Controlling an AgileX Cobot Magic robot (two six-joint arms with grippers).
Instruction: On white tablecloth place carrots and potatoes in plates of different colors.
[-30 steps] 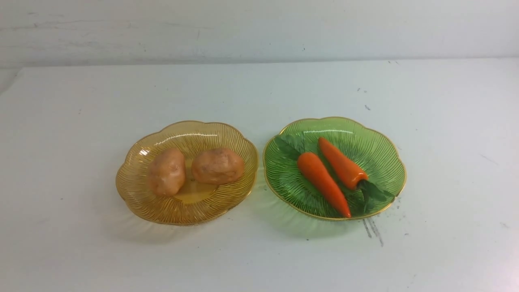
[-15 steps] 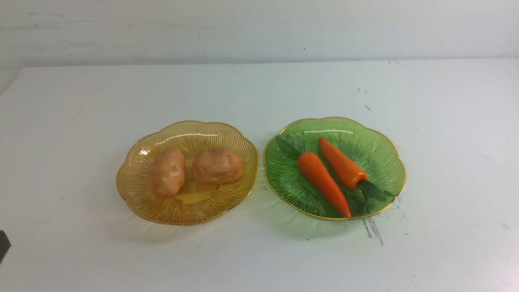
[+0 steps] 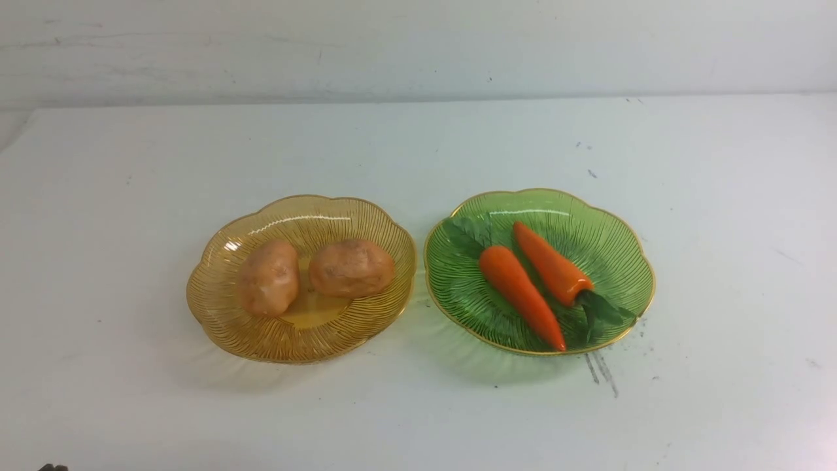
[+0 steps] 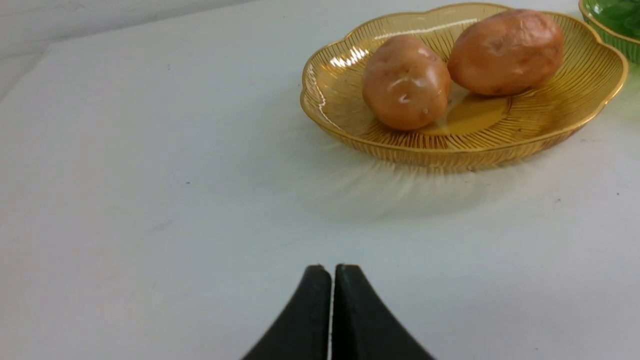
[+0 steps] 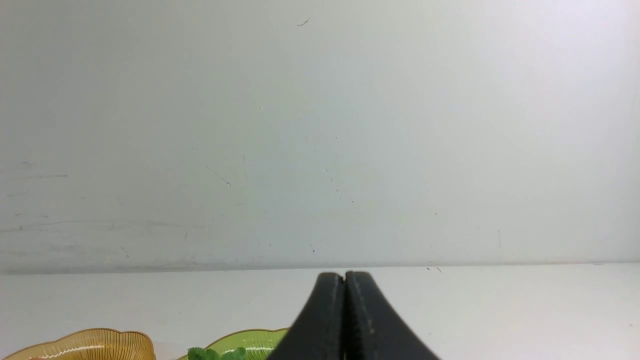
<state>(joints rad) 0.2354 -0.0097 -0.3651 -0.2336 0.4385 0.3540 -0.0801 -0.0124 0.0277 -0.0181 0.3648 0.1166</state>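
Observation:
Two orange-brown potatoes (image 3: 269, 277) (image 3: 352, 267) lie side by side in the amber-yellow plate (image 3: 222, 307) at centre left of the white tablecloth (image 3: 418, 150). Two orange carrots (image 3: 521, 296) (image 3: 553, 263) lie side by side in the green plate (image 3: 621, 255) at centre right. My left gripper (image 4: 332, 270) is shut and empty, low over the cloth, near of and left of the amber plate (image 4: 550, 130). My right gripper (image 5: 345, 276) is shut and empty, pulled back near of the green plate (image 5: 240, 340). Neither gripper's fingers show in the front view.
A white wall (image 3: 418, 46) rises behind the table's far edge. Dark scuff marks (image 3: 601, 369) lie on the cloth just near of the green plate. A dark sliver (image 3: 52, 467) shows at the front view's lower left edge.
A dark piece of the left arm showed at the front view's left edge half a second ago and has dropped to the bottom edge. Plates and vegetables have not moved.

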